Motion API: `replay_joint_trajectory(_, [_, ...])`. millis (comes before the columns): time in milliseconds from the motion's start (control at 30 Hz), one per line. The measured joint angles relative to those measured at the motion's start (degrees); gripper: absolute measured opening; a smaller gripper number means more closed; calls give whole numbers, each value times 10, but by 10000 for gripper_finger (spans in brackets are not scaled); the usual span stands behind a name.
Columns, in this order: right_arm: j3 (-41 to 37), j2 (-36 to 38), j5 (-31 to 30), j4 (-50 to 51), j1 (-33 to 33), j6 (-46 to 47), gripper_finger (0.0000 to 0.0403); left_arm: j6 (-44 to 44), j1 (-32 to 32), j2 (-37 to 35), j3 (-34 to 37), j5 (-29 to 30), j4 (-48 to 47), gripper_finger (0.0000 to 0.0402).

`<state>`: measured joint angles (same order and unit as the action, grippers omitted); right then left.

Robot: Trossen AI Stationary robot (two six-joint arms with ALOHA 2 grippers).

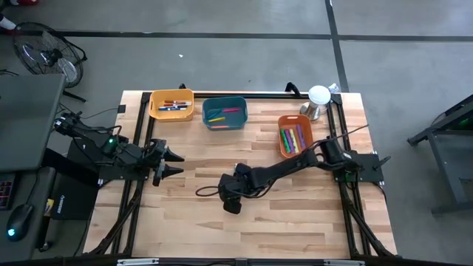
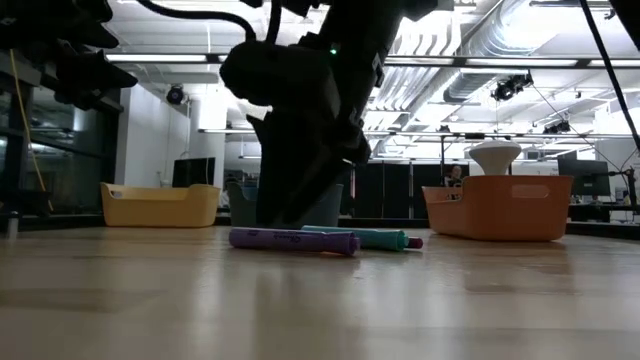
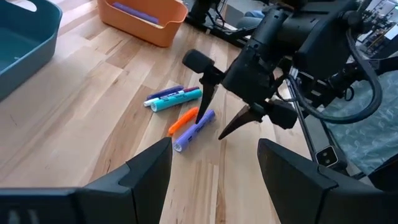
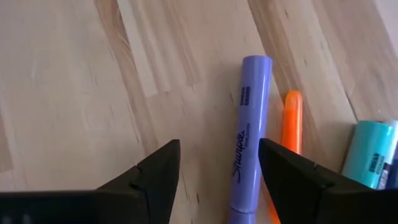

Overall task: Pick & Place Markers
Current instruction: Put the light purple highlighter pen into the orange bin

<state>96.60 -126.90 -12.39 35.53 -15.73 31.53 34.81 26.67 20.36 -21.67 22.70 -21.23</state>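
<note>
Left gripper [image 1: 179,163] waits, jaws wide, well left of the loose markers. Yellow bin [image 1: 171,104], teal bin [image 1: 224,113] and orange bin [image 1: 295,135] sit behind them, all holding markers. Right gripper [image 3: 217,122], jaws wide, stands over the purple marker [image 4: 249,137]; orange marker [image 4: 290,124] touches it, teal marker [image 4: 371,155] just beyond. High view hides these under the arm; low view shows them lying flat.
</note>
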Motion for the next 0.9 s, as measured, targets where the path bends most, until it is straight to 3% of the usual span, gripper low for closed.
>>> replay_joint_trajectory(900, [1,-22,-42,-8,4,-2,199,0,0,0,0,0,-4,232])
